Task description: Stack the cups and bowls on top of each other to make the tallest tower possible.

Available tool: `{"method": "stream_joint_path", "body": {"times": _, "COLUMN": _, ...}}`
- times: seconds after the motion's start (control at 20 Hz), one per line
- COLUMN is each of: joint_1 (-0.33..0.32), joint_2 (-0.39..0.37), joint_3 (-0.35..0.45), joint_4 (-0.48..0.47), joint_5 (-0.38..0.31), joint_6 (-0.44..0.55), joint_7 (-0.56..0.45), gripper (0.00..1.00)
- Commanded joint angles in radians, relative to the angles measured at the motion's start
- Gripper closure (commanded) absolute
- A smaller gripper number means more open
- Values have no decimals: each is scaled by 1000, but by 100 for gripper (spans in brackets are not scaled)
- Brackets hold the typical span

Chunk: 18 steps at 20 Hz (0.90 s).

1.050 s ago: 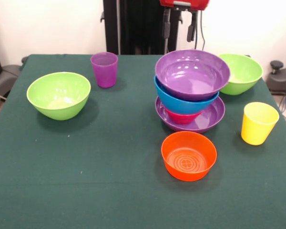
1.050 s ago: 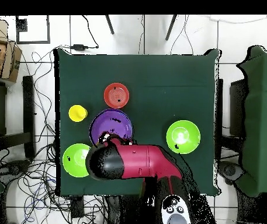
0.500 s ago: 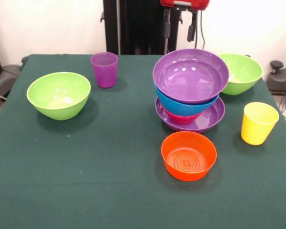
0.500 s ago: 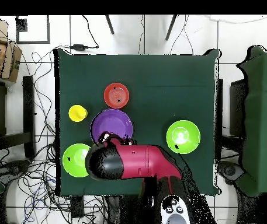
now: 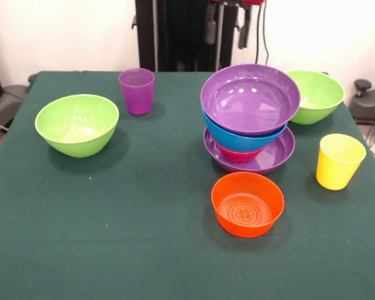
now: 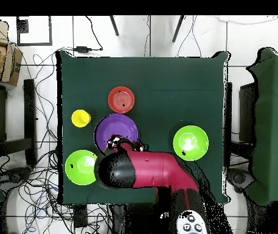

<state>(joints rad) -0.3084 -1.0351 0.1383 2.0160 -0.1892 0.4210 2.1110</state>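
The tower stands right of centre: a wide purple bowl (image 5: 282,152) as base, a small red-pink bowl (image 5: 235,155) in it, a blue bowl (image 5: 240,135) above, and a second purple bowl (image 5: 250,97) sitting tilted toward the front camera on top. My gripper (image 5: 225,31) hangs open above and behind the tower, its fingers apart and empty, touching nothing. Loose on the table are an orange bowl (image 5: 247,204), a yellow cup (image 5: 339,160), a purple cup (image 5: 137,90) and two lime green bowls (image 5: 77,124) (image 5: 317,95). From overhead the top purple bowl (image 6: 115,130) shows beside the red arm (image 6: 147,170).
The green cloth-covered table (image 5: 112,237) holds everything. Overhead, the orange bowl (image 6: 121,99), yellow cup (image 6: 80,117) and both green bowls (image 6: 190,142) (image 6: 79,166) ring the tower; the arm hides the purple cup. Cables and chairs surround the table.
The top purple bowl shifted from slightly tilted to more tilted on the blue bowl. My gripper has risen away from it, toward the picture's top edge.
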Motion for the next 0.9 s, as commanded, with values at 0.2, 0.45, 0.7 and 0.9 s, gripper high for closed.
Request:
{"method": "stream_joint_path", "body": {"times": 0.2, "joint_1": -204, "joint_2": 30, "joint_3": 155, "joint_4": -79, "joint_5": 1, "joint_6": 187, "joint_7": -200, "gripper": 0}}
{"method": "stream_joint_path", "body": {"times": 0.45, "joint_1": -289, "joint_2": 43, "joint_3": 205, "joint_4": -83, "joint_5": -36, "joint_6": 187, "joint_7": -233, "gripper": 0}}
{"method": "stream_joint_path", "body": {"times": 0.7, "joint_1": -363, "joint_2": 92, "joint_3": 249, "joint_4": -60, "joint_5": -96, "joint_6": 118, "joint_7": -235, "gripper": 0}}
{"method": "stream_joint_path", "body": {"times": 0.9, "joint_1": -414, "joint_2": 166, "joint_3": 273, "joint_4": -55, "joint_5": -162, "joint_6": 37, "joint_7": -232, "gripper": 0}}
